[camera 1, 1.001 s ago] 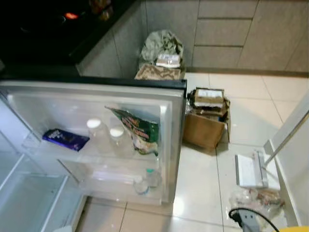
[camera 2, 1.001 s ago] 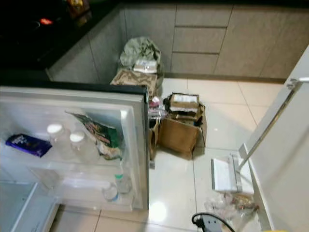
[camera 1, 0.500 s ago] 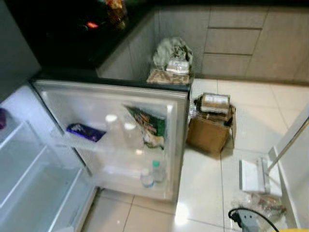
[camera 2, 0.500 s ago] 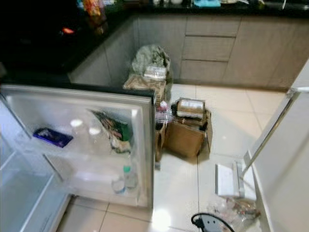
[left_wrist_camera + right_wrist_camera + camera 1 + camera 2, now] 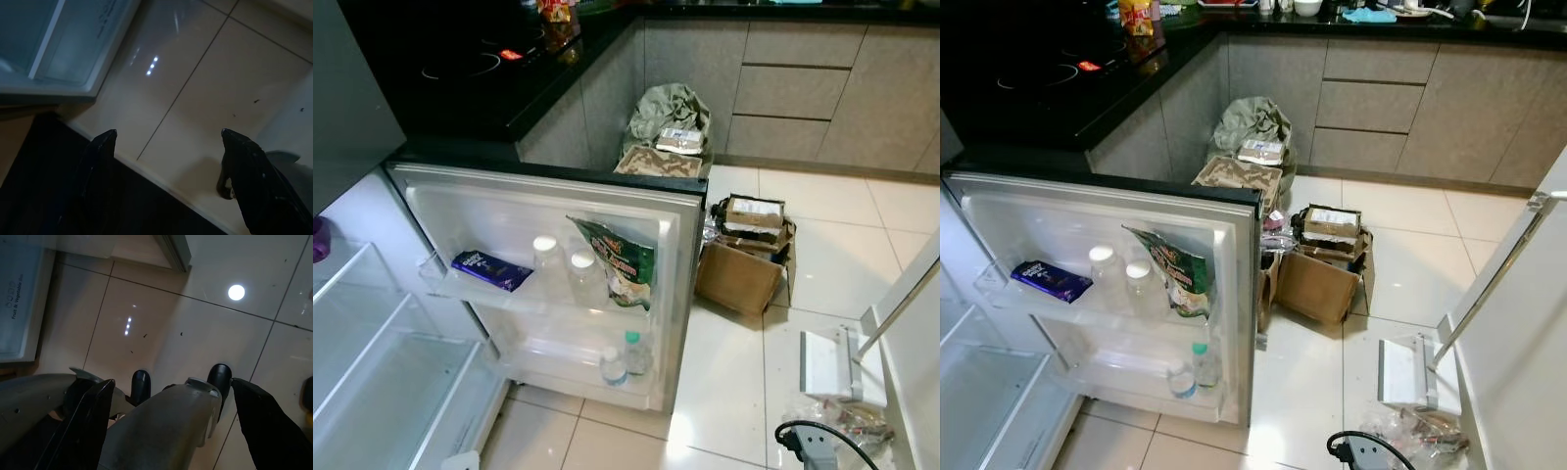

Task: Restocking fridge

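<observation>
The fridge door stands wide open. Its upper door shelf holds a purple chocolate pack, two clear jars with white lids and a green snack bag. Two small bottles stand in the lower door shelf. The fridge's inner glass shelves show at the left. My left gripper hangs open over the floor tiles near the fridge's bottom drawer, holding nothing. My right gripper hangs open too, above my own leg and feet.
An open cardboard box sits on the floor right of the door. A stuffed grey-green bag lies in the cabinet corner. A white flat object, a plastic wrapper and a black cable lie at the lower right. A dark counter with hob runs behind.
The camera has swung and lifted, so the fridge interior and counter show more. The door's contents and floor objects have not moved.
</observation>
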You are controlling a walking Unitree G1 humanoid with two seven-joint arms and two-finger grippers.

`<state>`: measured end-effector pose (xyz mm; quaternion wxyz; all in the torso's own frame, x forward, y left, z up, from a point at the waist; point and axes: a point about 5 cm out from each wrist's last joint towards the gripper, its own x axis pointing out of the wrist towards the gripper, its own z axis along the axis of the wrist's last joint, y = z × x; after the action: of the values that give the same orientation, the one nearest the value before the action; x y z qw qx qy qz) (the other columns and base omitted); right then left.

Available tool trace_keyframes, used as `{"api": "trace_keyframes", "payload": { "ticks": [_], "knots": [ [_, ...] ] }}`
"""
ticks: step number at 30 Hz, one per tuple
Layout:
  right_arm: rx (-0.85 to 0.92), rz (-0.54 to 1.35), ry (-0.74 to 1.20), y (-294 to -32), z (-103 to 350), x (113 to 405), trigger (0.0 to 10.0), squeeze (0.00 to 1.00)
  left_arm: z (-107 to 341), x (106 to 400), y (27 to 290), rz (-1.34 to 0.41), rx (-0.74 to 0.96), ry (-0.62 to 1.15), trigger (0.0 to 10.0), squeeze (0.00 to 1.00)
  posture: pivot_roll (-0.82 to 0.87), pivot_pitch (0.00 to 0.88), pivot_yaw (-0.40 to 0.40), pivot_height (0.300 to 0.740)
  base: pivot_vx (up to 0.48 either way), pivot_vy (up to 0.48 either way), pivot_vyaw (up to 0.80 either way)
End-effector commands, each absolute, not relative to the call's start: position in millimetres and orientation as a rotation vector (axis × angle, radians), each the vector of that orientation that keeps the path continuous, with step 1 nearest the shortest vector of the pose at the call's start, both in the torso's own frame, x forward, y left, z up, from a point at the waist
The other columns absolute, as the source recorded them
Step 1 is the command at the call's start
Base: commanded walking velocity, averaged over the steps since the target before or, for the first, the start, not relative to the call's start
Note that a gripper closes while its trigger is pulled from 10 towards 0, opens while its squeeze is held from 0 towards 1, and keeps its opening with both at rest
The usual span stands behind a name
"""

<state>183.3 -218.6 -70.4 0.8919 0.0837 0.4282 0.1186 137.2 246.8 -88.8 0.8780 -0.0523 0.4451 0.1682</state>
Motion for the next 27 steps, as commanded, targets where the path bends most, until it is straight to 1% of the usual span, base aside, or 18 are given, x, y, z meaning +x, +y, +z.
{"api": "trace_keyframes", "payload": {
  "ticks": [1, 2, 4, 5, 8, 9, 10, 13, 18, 24, 27],
  "knots": [
    [0.152, 0.258, 0.916, -215, -73, 180, 10.0, 0.00, -93, 133, 238, 0.341, -0.128, 0.959, 10.0, 0.00, -0.11, 0.035, -0.003, 0.730, 0.000, 0.000, 0.00],
    [0.135, 0.265, 0.920, -213, -74, 181, 10.0, 0.00, -93, 135, 237, 0.343, -0.135, 0.957, 10.0, 0.00, -0.11, 0.035, -0.003, 0.734, 0.000, 0.000, 0.00],
    [0.029, 0.274, 0.945, -207, -75, 184, 10.0, 0.00, -92, 142, 229, 0.330, -0.149, 0.948, 10.0, 0.00, -0.11, 0.005, -0.031, 0.734, 0.000, 0.000, 0.00],
    [0.029, 0.274, 0.945, -207, -75, 184, 10.0, 0.00, -92, 142, 229, 0.330, -0.149, 0.948, 10.0, 0.00, -0.11, 0.005, -0.031, 0.734, 0.000, 0.000, 0.00],
    [-0.102, 0.284, 0.957, -200, -76, 189, 10.0, 0.00, -92, 150, 217, 0.298, -0.170, 0.937, 10.0, 0.00, -0.11, 0.000, -0.043, 0.734, 0.000, 0.000, 0.00],
    [-0.102, 0.284, 0.957, -200, -76, 189, 10.0, 0.00, -92, 150, 217, 0.298, -0.170, 0.937, 10.0, 0.00, -0.11, 0.000, -0.043, 0.734, 0.000, 0.000, 0.00],
    [-0.164, 0.271, 0.972, -197, -77, 190, 10.0, 0.00, -93, 152, 207, 0.261, -0.161, 0.941, 10.0, 0.00, -0.11, 0.000, -0.045, 0.734, 0.000, 0.000, 0.00],
    [-0.202, 0.233, 0.984, -197, -78, 190, 10.0, 0.00, -94, 152, 198, 0.223, -0.164, 0.946, 10.0, 0.00, -0.10, 0.000, -0.043, 0.734, 0.000, 0.000, 0.00],
    [-0.238, 0.184, 1.004, -202, -79, 188, 10.0, 0.00, -96, 148, 195, 0.192, -0.176, 0.956, 10.0, 0.00, -0.09, 0.000, -0.035, 0.734, 0.000, 0.000, 0.00],
    [-0.265, 0.096, 1.049, -218, -84, 175, 10.0, 0.00, -101, 134, 200, 0.146, -0.132, 1.002, 10.0, 0.00, -0.07, 0.000, -0.016, 0.734, 0.000, 0.000, 0.00],
    [-0.231, 0.035, 1.073, -225, -86, 166, 10.0, 0.00, -101, 131, 204, 0.143, -0.123, 1.009, 10.0, 0.00, -0.07, 0.000, -0.011, 0.734, 0.000, 0.000, 0.00]
  ]
}}
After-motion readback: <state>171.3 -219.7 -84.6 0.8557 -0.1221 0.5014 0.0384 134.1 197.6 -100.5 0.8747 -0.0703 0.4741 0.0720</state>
